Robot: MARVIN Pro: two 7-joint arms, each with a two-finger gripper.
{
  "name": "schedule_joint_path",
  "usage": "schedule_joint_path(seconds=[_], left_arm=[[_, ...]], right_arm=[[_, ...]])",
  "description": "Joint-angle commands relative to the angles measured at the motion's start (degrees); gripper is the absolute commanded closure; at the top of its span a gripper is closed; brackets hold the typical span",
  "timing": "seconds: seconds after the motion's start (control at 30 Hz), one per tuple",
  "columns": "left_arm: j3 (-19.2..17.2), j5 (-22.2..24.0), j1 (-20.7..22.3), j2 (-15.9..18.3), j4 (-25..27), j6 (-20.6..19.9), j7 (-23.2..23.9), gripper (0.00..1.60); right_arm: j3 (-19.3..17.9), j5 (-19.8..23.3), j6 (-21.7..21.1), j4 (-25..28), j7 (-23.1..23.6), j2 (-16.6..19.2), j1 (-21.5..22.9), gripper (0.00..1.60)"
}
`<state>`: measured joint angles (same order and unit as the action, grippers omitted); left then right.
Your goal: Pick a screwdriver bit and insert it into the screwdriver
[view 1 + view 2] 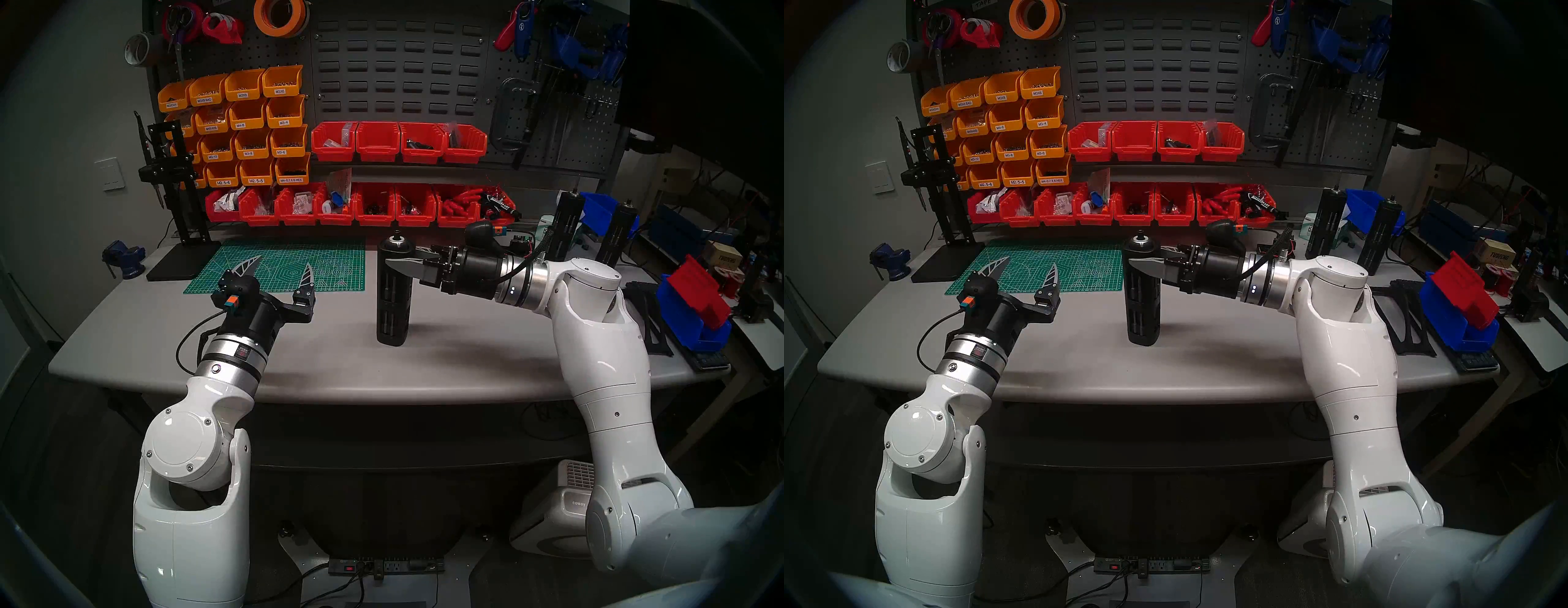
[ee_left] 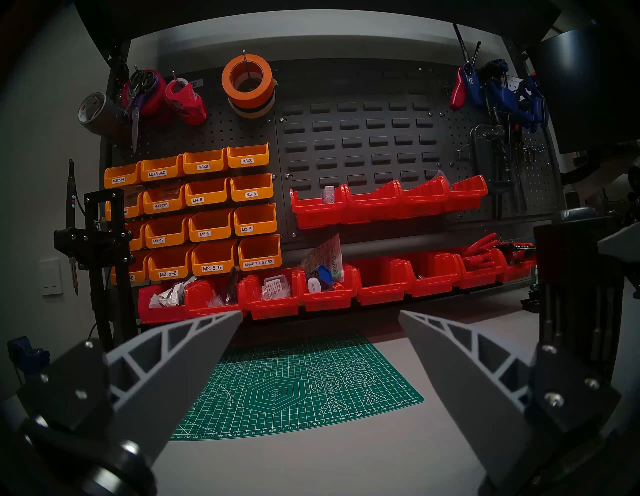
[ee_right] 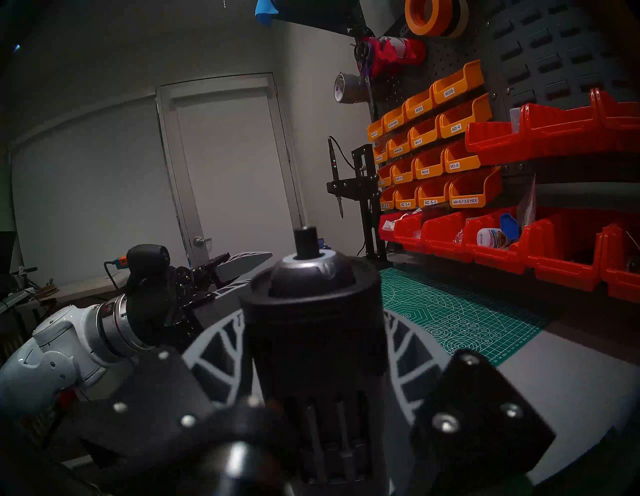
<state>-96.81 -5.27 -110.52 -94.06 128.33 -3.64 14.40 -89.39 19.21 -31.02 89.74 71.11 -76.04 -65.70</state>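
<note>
The screwdriver (image 1: 393,297) (image 1: 1142,305), a tall matte-black slotted cylinder with a silver ring and a nub on top, stands upright mid-table. My right gripper (image 1: 396,260) (image 1: 1144,260) reaches in from the right and is shut on its upper part. In the right wrist view the fingers (image 3: 218,350) bend around the cylinder (image 3: 311,339), and thin metal rods show behind its slots. My left gripper (image 1: 278,269) (image 1: 1026,268) (image 2: 320,313) hangs open and empty over the green mat's front edge, left of the screwdriver and apart from it. The screwdriver bit is out of view.
A green cutting mat (image 1: 288,263) lies at the back left. A black stand (image 1: 169,204) holds a pen-shaped tool beside it. Red bins (image 1: 360,208) line the back. Two more black cylinders (image 1: 566,225) and a blue-red holder (image 1: 695,305) sit at the right.
</note>
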Motion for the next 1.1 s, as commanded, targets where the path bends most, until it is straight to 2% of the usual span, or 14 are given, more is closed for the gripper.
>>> schedule_joint_path(seconds=[0.0,0.07,0.1,0.27,0.4,0.67,0.9,1.07], left_arm=[[0.11,-0.07,0.8,0.14,1.77,0.76,-0.02,0.0],[0.11,-0.07,0.81,0.14,1.76,0.75,-0.02,0.0],[0.11,-0.07,0.8,0.14,1.76,0.76,-0.02,0.0],[0.11,-0.07,0.8,0.14,1.76,0.76,-0.02,0.0],[0.11,-0.07,0.8,0.14,1.77,0.77,-0.03,0.0],[0.13,-0.08,0.83,0.14,1.88,0.7,-0.03,0.0],[0.05,-0.68,1.5,1.01,5.73,-0.83,0.4,0.0],[-0.08,1.29,1.76,1.62,9.12,-3.06,2.32,0.0]], right_arm=[[-0.82,-0.77,1.85,3.83,-1.32,-0.11,0.03,1.6],[-0.47,-2.36,3.82,5.34,-2.41,0.17,-0.75,1.6],[-1.57,-1.65,3.71,5.83,-3.88,-1.33,-1.73,1.6],[-2.4,-2.84,7.01,8.23,-7.76,-3.87,-4.3,1.6],[-3.04,-2.58,7.71,8.9,-9.36,-5.35,-5.63,1.6],[-3.08,-2.23,7.85,9.33,-9.52,-5.59,-6.28,1.6],[-3.27,-2.34,7.81,9.3,-9.63,-5.43,-6.51,1.6],[-3.59,-2.28,7.67,9.15,-9.77,-5.52,-6.6,1.6]])
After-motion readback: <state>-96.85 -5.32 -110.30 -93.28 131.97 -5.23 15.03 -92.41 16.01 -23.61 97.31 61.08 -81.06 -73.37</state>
